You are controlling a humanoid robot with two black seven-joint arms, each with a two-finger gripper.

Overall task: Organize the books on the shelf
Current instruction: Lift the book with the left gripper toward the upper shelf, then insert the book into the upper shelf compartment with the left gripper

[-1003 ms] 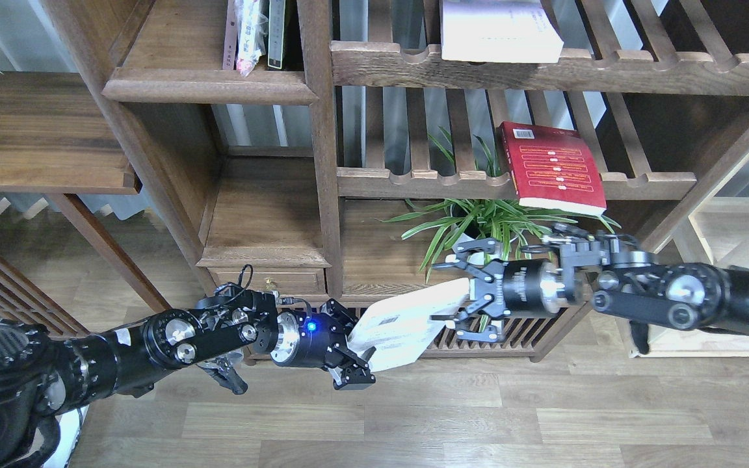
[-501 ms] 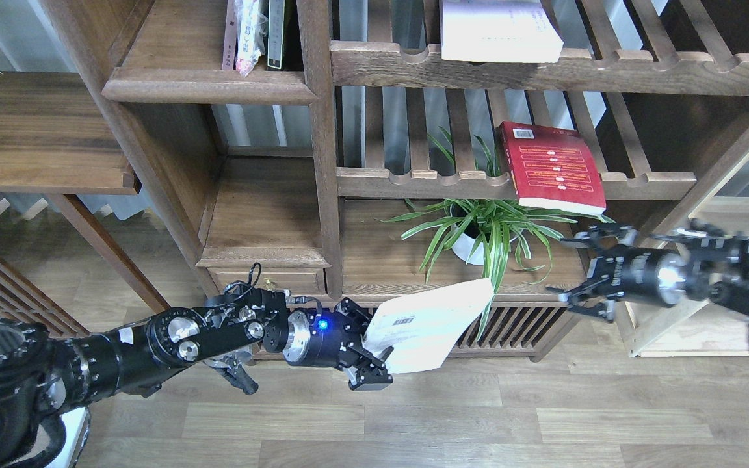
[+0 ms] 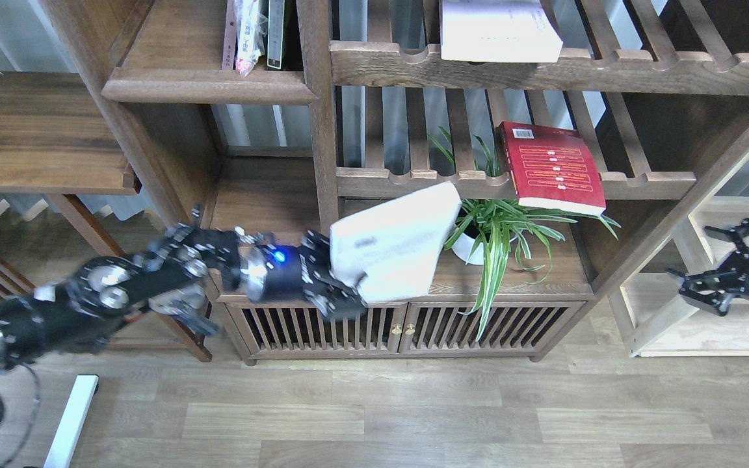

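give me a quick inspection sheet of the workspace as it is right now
surface: narrow solid shelf already carries upright books.
job's things: white book held in the air; red book and pale book lie on slatted racks.
clutter: potted plant; wrapped pink item.
grippers: left pincer shut on the white book; right pincer open, empty.
cables: one curls near the left arm's base.
surroundings: wooden floor.

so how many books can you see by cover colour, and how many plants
white or pale books: 2, one held in the left hand, one lying on the top slatted rack
red books: 1
plants: 2, one showing only leaves at the left edge
total: 5
The upright items top left are too cut off to count.
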